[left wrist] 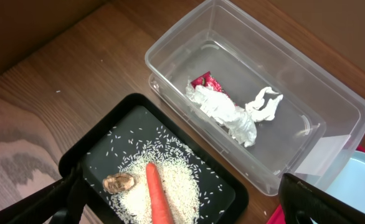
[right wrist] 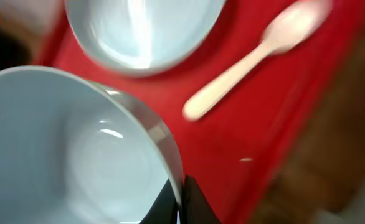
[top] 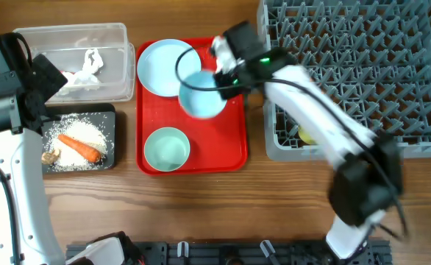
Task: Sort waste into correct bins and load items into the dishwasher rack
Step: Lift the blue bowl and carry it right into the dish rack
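Observation:
My right gripper (top: 217, 79) is shut on the rim of a small light blue bowl (top: 201, 96), holding it over the red tray; the right wrist view shows the jaws (right wrist: 181, 202) pinching the bowl's rim (right wrist: 64, 149). A light blue plate (top: 164, 62), a pale green bowl (top: 166, 149) and a white spoon (right wrist: 251, 59) lie on the tray. My left gripper (left wrist: 182, 211) is open and empty above the black tray (left wrist: 108, 134), which holds rice (left wrist: 185, 177), a carrot (left wrist: 157, 196) and a brown scrap (left wrist: 120, 182). The clear tub (left wrist: 170, 43) holds a tissue (left wrist: 229, 112) and a red wrapper (left wrist: 206, 81).
The grey dishwasher rack (top: 362, 44) stands at the right, with a yellow cup (top: 304, 135) near its front left corner under my right arm. The flat red tray (top: 230, 151) lies between the bins and the rack. Bare wood runs along the front.

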Robot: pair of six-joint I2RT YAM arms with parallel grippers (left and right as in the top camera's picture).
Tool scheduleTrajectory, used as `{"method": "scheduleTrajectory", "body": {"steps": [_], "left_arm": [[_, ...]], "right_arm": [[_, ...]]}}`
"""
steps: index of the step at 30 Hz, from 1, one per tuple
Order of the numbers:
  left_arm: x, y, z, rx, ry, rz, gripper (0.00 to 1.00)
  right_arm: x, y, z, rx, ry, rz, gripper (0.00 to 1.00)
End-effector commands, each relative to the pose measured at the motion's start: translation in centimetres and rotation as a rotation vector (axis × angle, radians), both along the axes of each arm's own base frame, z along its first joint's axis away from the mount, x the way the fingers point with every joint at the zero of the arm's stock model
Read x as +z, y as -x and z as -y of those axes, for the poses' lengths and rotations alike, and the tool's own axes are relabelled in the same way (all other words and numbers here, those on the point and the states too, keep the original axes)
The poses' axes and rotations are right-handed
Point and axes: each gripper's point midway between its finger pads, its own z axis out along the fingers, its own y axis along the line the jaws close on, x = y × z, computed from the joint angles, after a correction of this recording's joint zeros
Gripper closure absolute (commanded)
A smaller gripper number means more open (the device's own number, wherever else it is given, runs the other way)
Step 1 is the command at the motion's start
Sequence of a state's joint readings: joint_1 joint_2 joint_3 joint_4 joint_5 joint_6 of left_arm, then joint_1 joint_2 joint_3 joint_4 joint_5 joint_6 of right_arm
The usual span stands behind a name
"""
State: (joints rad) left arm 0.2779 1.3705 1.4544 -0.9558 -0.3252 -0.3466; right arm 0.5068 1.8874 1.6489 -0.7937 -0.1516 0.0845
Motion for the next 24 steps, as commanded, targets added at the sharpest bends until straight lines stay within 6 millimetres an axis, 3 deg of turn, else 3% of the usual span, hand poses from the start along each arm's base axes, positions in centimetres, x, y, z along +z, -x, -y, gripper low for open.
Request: {"method": "scheduleTrajectory", "body": {"steps": [1,3,5,8,12,15,18,24], "left_arm": [[1.0,0.2,-0.5,0.018,-0.022,0.019,0.00],[1.0,0.2,-0.5,0.018,-0.022,0.019,0.00],[1.0,0.2,-0.5,0.018,-0.022,0.019,0.00],[1.0,0.2,-0.5,0.018,-0.022,0.019,0.00],[1.0,0.2,-0.5,0.018,-0.022,0.019,0.00],[1.0,0.2,-0.5,0.018,-0.022,0.019,0.00],[1.0,0.2,-0.5,0.018,-0.022,0.019,0.00],[1.0,0.2,-0.5,0.018,-0.022,0.019,0.00]], "right_arm": [[11.3,-2.8,10.1,-0.446,0.168,0.354,0.96],[14.6,-3.3,16.0,-0.696,0.373,0.532,0.96],[17.0,-3.9,19.3,-0.868,0.520,0.668,0.96],[17.7,-6.5,20.1,-0.889,0.598,0.753,0.96],[17.0,-12.0,21.2,-0.851,0.736,0.857,0.96],[14.9,-15.2,22.2,-0.792,0.887,0.886,0.96],[10.9,-18.0,21.8,-0.635,1.102,0.867,0.96],[1.7,-20.0,21.1,-0.362,1.326,0.710,0.96]]}}
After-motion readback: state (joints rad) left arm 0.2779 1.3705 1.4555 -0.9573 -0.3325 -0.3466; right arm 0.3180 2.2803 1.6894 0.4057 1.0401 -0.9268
